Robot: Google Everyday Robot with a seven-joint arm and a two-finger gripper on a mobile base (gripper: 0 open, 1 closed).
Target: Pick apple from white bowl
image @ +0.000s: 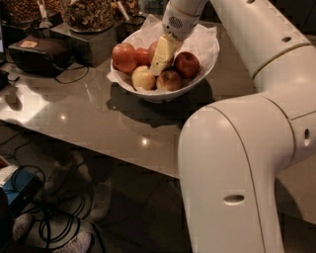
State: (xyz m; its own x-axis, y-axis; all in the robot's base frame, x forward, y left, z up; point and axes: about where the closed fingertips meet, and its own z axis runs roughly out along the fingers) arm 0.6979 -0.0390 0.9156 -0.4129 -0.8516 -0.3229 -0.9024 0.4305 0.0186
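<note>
The gripper [158,66] is pointing down into the white bowl [163,95] on the worktop [94,116], its tip sitting among the fruit; whether it is wide or narrow cannot be told. The apple [123,57] is lying at the bowl's left side, just beside the gripper, with a deep red apple [186,64] lying on the gripper's other side.

I think I am in a snack corner, like a little office kitchen. My gripper [159,64] reaches down into a white bowl [168,94] full of fruit. The bowl sits on a shiny grey counter [98,116]. Behind it stand big jars [91,12] of nuts and snacks. Black cables [54,222] lie tangled on the floor below.
</note>
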